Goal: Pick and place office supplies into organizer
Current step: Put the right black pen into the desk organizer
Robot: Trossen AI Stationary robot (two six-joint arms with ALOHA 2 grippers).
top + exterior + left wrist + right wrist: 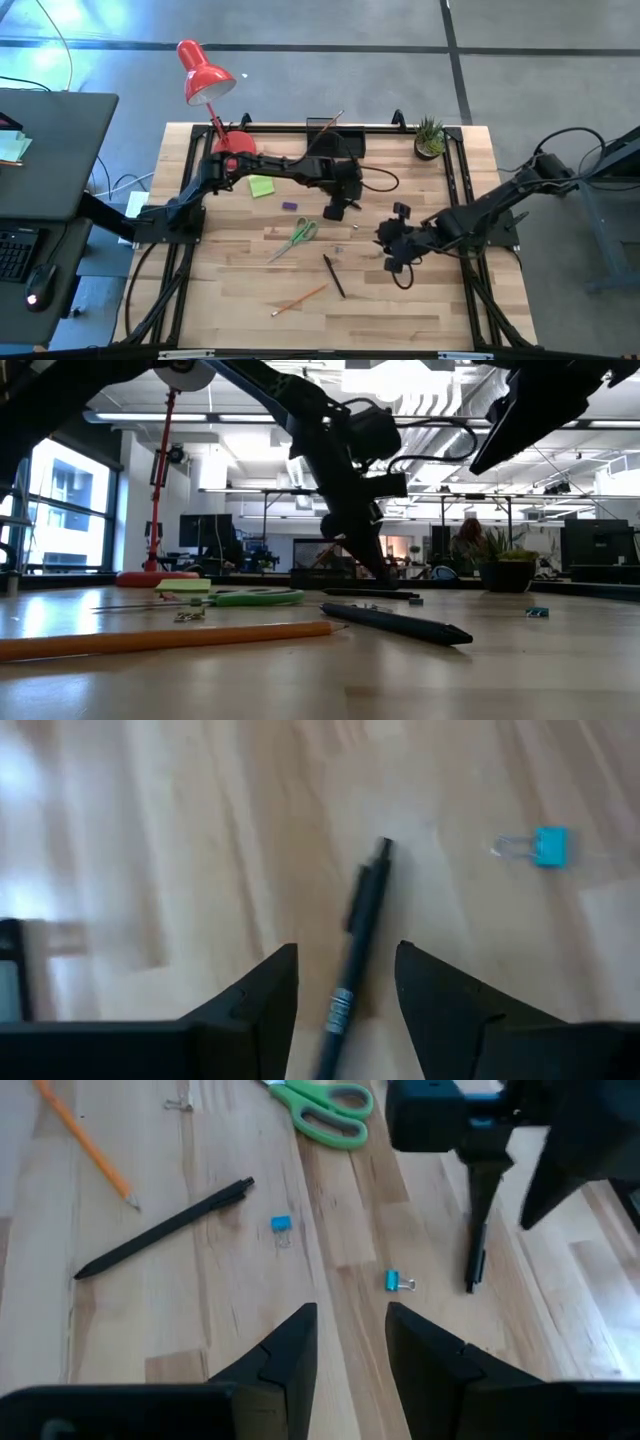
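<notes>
On the wooden table (420,310), the left gripper (345,955) hangs low with its jaws parted. One dark pen (362,910) lies flat on the wood in the gap between its fingers (265,995), and neither finger presses on it.

The black organizer (337,138) sits near the table's far edge, just beyond this gripper. A thin stick leans out of it, too small to identify.

To the left of the left gripper lie one lime-green sticky-note pad (262,186) and one tiny purple block (290,206), close to each other. One pair of green-handled scissors (297,238) rests nearby on its near side. Farther toward the front edge lie a second dark pen (333,275) and one orange pencil (298,299), well apart from both grippers. That makes two pens on the wood.

Two blue binder clips (281,1225) lie loose in the space between the grippers. One of them is just beside the pen under the left gripper.

The right gripper (350,1340) hovers to the right of the left one. Its jaws stand apart and it holds nothing, with only bare wood under the gap.
</notes>
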